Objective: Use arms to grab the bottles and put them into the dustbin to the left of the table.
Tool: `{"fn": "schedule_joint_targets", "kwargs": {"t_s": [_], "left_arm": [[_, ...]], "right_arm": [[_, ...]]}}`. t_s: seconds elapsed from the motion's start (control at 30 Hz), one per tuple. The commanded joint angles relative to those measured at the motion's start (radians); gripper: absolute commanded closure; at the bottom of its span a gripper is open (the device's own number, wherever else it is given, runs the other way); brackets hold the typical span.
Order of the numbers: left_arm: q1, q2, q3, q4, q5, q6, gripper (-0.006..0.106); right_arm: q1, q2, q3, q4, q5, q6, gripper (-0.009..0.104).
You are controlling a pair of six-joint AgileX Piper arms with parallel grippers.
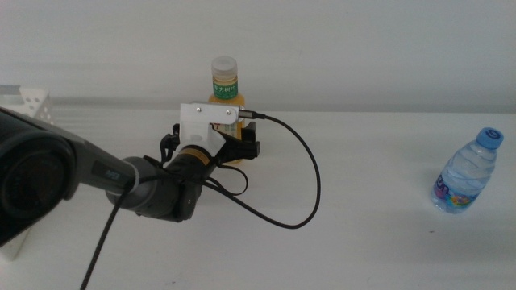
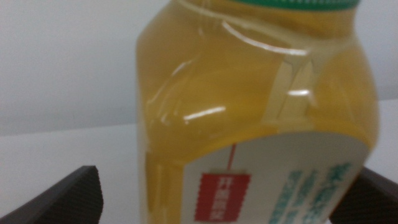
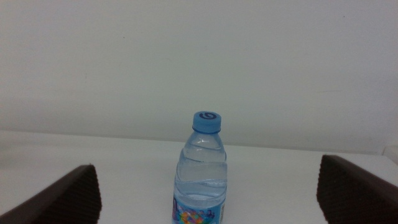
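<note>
While the orange juice bottle [image 1: 225, 89] stands upright at the back of the worktop [image 1: 363, 242], the left gripper [image 1: 218, 145] is right up against it, jaws spread wide with one dark tip on either side of the bottle's body. In the left wrist view the bottle [image 2: 255, 118] fills the gap between the jaws, its long axis vertical and crossing their line, so I judge a straight squeeze is all that's needed. Whether the pads already touch the plastic, I can't tell. The dustbin [image 1: 32, 101] sits well off to the bottle's left, on the side this arm comes from. Far to the bottle's right, the water bottle [image 1: 466, 173] stands upright, apart and ahead of the right gripper [image 3: 208, 214], whose jaws gape open on either side of it, empty.
</note>
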State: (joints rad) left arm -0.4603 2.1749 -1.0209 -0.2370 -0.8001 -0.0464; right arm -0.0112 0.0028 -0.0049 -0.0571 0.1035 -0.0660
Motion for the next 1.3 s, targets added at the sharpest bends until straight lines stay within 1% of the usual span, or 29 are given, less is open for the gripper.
{"fn": "schedule_joint_targets", "kwargs": {"t_s": [0.0,0.2,0.33,0.5,0.8,0.9,0.97,1.0,1.17,1.2,1.27], "left_arm": [[0.003,0.014,-0.017,-0.008,-0.009,0.012,0.007],[0.004,0.031,-0.049,-0.008,-0.011,0.099,0.007],[0.011,0.045,-0.066,-0.013,-0.014,0.099,0.007],[0.011,0.065,-0.085,-0.048,-0.037,0.099,0.007],[0.011,0.08,-0.112,-0.052,-0.041,0.095,0.007],[0.011,0.087,-0.112,-0.068,-0.045,0.09,0.016],[0.011,0.089,-0.112,-0.068,-0.046,0.091,0.025],[0.011,0.089,-0.112,-0.068,-0.041,0.091,0.031],[0.011,0.089,-0.112,-0.063,-0.032,0.091,0.068],[0.011,0.089,-0.112,-0.026,-0.034,0.091,0.092],[0.011,0.068,-0.1,-0.003,-0.032,0.1,0.102]], "right_arm": [[-0.007,-0.038,0.042,-0.006,-0.012,-0.002,0.002],[-0.007,-0.038,0.042,-0.006,-0.012,-0.002,0.002],[-0.007,-0.038,0.042,-0.006,-0.012,-0.002,0.002],[-0.007,-0.038,0.042,-0.006,-0.012,-0.002,0.002],[-0.007,-0.038,0.042,-0.006,-0.012,-0.002,0.002],[-0.007,-0.038,0.042,-0.006,-0.012,-0.002,0.002],[-0.007,-0.038,0.042,-0.006,-0.012,-0.002,0.002],[-0.007,-0.038,0.042,-0.006,-0.012,-0.002,0.002],[-0.007,-0.038,0.042,-0.006,-0.012,-0.002,0.002],[-0.007,-0.038,0.042,-0.006,-0.012,-0.002,0.002],[-0.007,-0.038,0.042,-0.006,-0.012,-0.002,0.002]]}}
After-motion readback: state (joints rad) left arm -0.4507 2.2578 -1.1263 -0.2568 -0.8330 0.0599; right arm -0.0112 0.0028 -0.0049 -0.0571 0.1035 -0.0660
